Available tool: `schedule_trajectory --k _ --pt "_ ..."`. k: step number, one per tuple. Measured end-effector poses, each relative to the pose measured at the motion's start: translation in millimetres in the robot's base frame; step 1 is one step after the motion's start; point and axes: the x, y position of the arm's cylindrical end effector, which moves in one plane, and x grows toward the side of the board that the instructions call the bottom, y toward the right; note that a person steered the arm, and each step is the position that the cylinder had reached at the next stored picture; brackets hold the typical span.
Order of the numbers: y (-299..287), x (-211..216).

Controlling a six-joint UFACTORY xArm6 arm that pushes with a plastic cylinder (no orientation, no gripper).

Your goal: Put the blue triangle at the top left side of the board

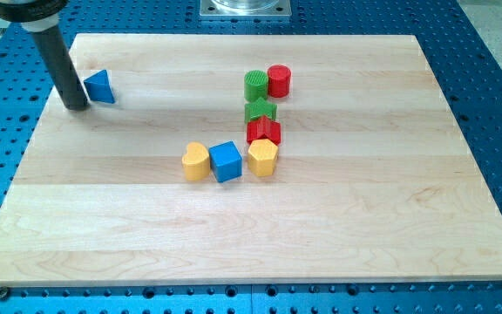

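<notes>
Already near the pale wooden worktop's (234,235) top-left corner, the blue triangular block (100,86) lies just right of my tip (77,106), touching or nearly so; no pincer exists to open.

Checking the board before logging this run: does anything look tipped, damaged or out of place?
Nothing stands out. The blue triangle sits flat near the view's top left, with my tip close on its left. The other blocks cluster mid-board, all resting flat on the board.
</notes>
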Motion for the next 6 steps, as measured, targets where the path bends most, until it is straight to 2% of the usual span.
schedule_trajectory --k 1,2,4,5,6 --pt "10 -14" --pt "16 41" --pt "61 -13" --pt "16 -59" --pt "16 -64"
